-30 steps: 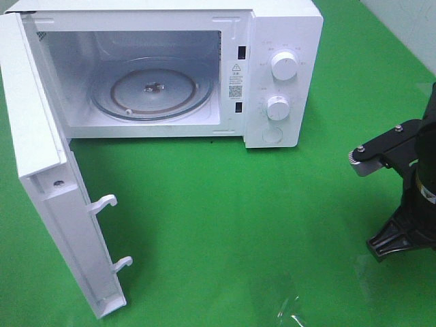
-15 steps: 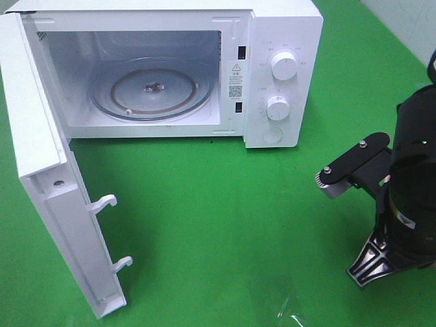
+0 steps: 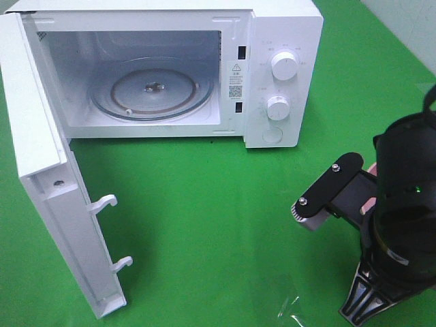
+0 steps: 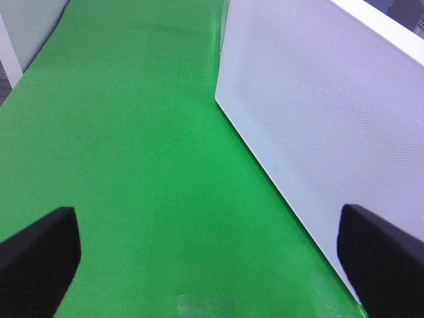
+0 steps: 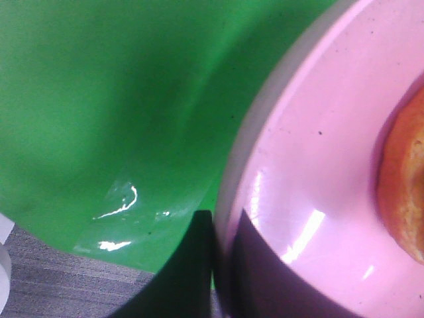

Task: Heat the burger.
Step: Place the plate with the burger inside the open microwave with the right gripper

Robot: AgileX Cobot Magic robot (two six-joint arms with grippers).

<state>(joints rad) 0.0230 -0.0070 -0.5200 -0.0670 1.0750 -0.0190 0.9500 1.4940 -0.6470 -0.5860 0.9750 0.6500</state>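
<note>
Right gripper (image 5: 215,265) clenched on rim of pink plate (image 5: 311,146); burger (image 5: 405,192) sits on plate, near the fingers, not touching; left gripper (image 4: 212,265) released, grasping nothing; microwave door (image 4: 318,119) beside one finger.

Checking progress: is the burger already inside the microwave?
No, the glass turntable inside the open microwave is bare, and the burger sits on a pink plate.

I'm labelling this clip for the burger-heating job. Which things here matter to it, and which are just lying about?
For the job: burger, pink plate gripped at its rim by the right claw, open microwave, glass turntable.
Lying about: clear plastic scrap on the green mat; left claw, open.
</note>
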